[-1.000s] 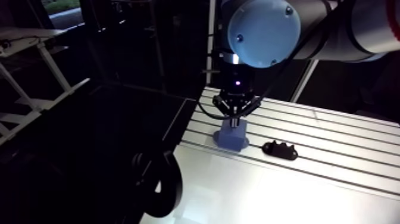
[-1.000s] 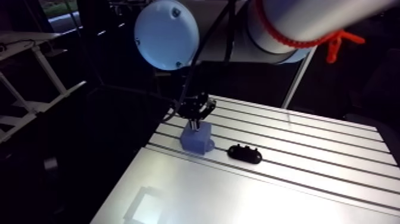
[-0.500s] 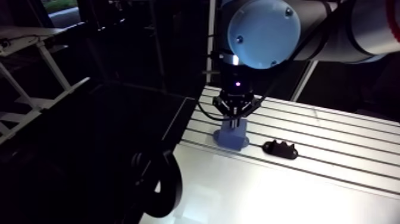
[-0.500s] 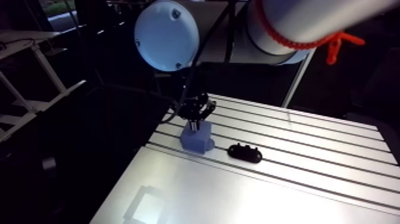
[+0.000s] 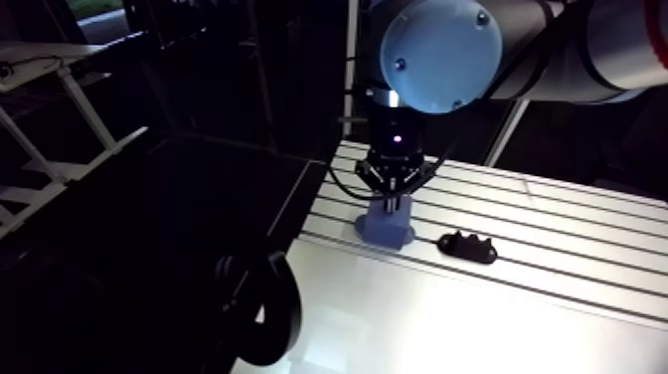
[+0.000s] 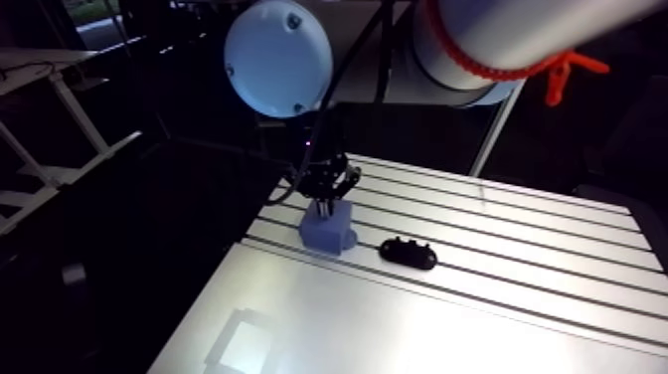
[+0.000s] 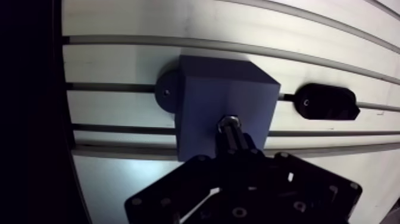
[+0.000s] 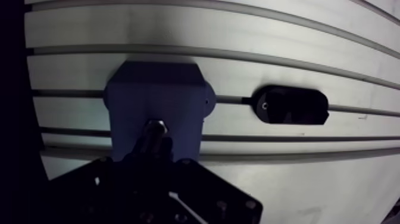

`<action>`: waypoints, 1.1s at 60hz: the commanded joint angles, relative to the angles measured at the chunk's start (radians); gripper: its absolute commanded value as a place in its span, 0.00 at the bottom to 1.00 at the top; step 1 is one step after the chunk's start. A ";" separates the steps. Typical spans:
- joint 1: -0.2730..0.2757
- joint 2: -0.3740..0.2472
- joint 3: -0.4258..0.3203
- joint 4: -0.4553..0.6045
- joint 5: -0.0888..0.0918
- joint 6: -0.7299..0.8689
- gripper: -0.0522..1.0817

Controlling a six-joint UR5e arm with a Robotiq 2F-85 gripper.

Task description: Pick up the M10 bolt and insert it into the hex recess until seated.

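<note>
My gripper clenches the metallic bolt, its hex head at the top of the matte blue block. In the arm view a black lobed piece lies at the block's 4 o'clock.

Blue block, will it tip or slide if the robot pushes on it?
Probably neither. The blue block looks squat and sits flat on the table, so tipping seems unlikely. A round tab at its side, over a table slot, seems to hold a screw, so it is likely fastened down.
</note>
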 commanded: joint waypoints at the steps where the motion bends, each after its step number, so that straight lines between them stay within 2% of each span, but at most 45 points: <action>1: -0.002 0.002 0.000 0.000 0.000 0.000 1.00; 13: -0.002 -0.002 -0.003 0.000 0.003 -0.008 1.00; 19: -0.002 -0.010 -0.008 -0.003 0.029 -0.025 1.00; 25: -0.002 -0.013 -0.011 -0.003 0.038 -0.025 1.00; 39: -0.002 -0.031 -0.022 0.004 0.037 -0.026 1.00; 45: -0.002 -0.045 -0.045 0.021 0.031 -0.028 1.00; 58: -0.021 -0.080 -0.135 0.159 0.028 -0.032 0.99; 60: -0.023 -0.082 -0.144 0.179 0.029 -0.040 0.96; 61: -0.026 -0.086 -0.152 0.196 0.028 -0.047 0.87; 62: -0.026 -0.086 -0.152 0.196 0.028 -0.047 0.87; 63: -0.031 -0.092 -0.161 0.220 0.028 -0.053 0.65; 64: -0.031 -0.092 -0.161 0.220 0.028 -0.053 0.65; 65: -0.031 -0.096 -0.174 0.252 0.026 -0.055 0.29; 66: -0.031 -0.096 -0.174 0.252 0.026 -0.055 0.29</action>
